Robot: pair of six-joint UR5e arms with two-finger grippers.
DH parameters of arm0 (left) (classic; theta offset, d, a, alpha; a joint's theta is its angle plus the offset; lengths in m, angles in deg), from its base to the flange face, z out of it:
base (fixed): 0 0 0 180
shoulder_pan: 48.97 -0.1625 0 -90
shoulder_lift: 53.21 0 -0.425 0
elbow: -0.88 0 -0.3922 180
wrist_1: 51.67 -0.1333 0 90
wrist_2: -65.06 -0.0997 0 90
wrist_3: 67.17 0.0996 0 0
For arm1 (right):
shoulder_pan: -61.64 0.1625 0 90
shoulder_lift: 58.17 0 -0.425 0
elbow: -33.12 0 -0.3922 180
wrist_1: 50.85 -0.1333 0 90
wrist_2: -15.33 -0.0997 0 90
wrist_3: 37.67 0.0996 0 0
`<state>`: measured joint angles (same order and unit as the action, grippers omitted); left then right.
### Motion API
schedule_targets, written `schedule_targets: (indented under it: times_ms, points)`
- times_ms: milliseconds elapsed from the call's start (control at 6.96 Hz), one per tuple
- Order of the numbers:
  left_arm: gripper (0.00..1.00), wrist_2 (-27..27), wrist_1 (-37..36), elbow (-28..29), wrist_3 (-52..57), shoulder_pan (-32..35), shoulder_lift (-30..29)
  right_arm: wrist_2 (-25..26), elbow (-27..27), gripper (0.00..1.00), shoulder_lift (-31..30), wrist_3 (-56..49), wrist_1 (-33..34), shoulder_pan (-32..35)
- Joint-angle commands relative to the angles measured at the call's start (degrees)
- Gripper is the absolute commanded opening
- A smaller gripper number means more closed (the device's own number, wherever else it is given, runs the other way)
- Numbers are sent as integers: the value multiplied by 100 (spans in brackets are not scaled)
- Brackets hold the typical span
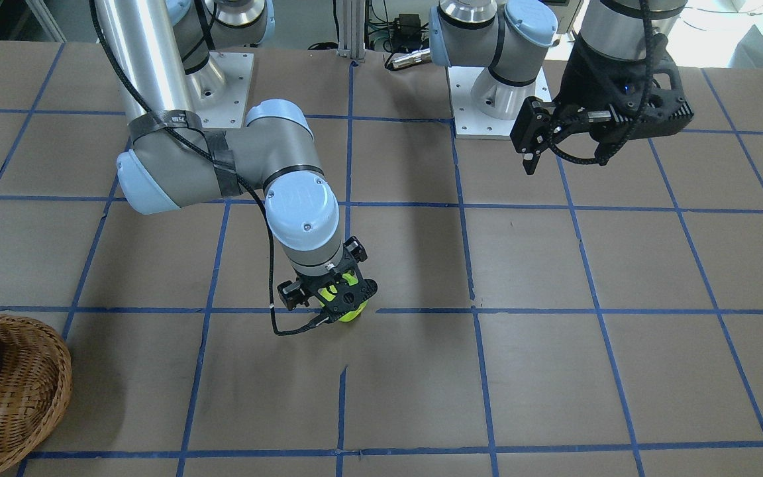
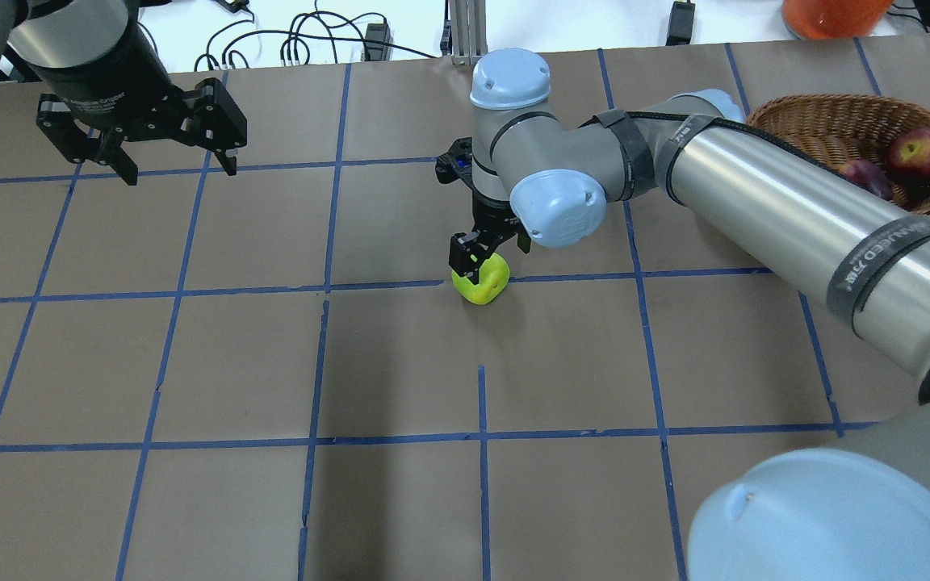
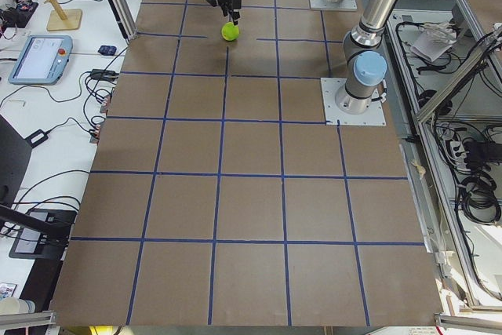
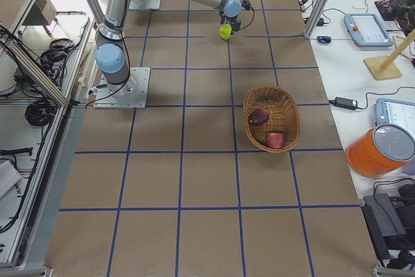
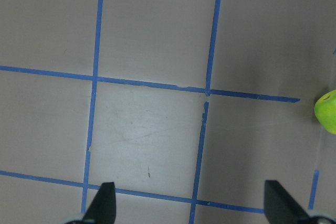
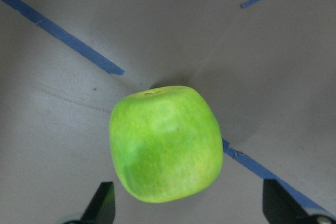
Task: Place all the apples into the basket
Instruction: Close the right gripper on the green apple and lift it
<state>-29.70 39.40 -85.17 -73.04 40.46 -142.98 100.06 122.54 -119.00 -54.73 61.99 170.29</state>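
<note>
A bright green apple (image 6: 165, 142) lies on the brown table near its middle (image 2: 481, 280) (image 1: 350, 311). My right gripper (image 2: 491, 257) is open, right over it, one finger on either side and apart from it (image 6: 191, 208). The wicker basket (image 2: 816, 133) stands at the far right and holds the red apple (image 2: 921, 153) and the dark maroon apple (image 2: 865, 177). In the front-facing view the basket (image 1: 17, 404) shows at the lower left. My left gripper (image 2: 178, 165) is open and empty, hovering over the far left (image 5: 191, 205).
The table is brown paper with a grid of blue tape (image 2: 328, 286). An orange bucket (image 4: 379, 150) and tablets (image 4: 366, 29) stand beyond the table's edge. The arm bases (image 1: 487, 99) are bolted at the robot's side.
</note>
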Motion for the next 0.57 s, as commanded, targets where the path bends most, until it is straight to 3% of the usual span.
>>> schedule_targets:
  times_ms: [0, 431]
  points:
    - [100, 10, -10, -26, 42, 13, 12, -132, -4, 100, 132, -51, 247, 51]
    - [100, -25, -19, -34, 51, 13, 30, -132, 57, 100, 378, -122, 635, 95]
